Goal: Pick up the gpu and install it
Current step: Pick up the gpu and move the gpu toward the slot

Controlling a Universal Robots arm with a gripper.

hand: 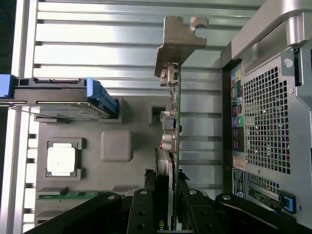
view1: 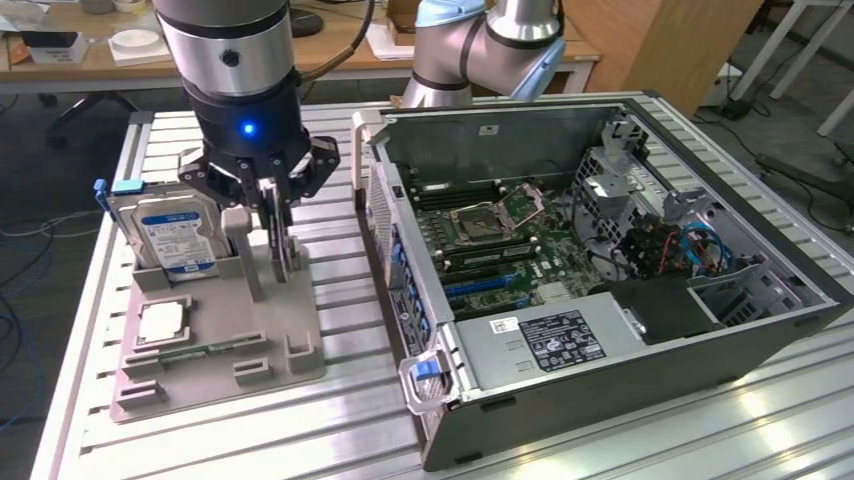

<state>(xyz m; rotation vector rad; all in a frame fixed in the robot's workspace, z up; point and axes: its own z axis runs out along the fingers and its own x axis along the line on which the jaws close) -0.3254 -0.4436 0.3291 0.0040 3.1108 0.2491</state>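
Pinching the gpu (hand: 173, 122) from both faces, the black fingers (hand: 141, 212) of the gripper (view1: 272, 235) sit low over the grey holder (view1: 200, 375).

- Wrist view: the card is seen edge-on, a thin green board with small connectors and a silvery bracket (hand: 178, 39) with a notched tab. It is held upright, clear of the holder's slot.
- Exterior view: the holder's contents are a boxy hard drive (view1: 167, 235), a square processor (view1: 160, 322) and a memory stick (view1: 200, 350). Beside the holder lies the open computer case (view1: 747, 330) with the motherboard (view1: 514, 235) exposed.
- Both rest on a ribbed aluminium bench (view1: 347, 425).
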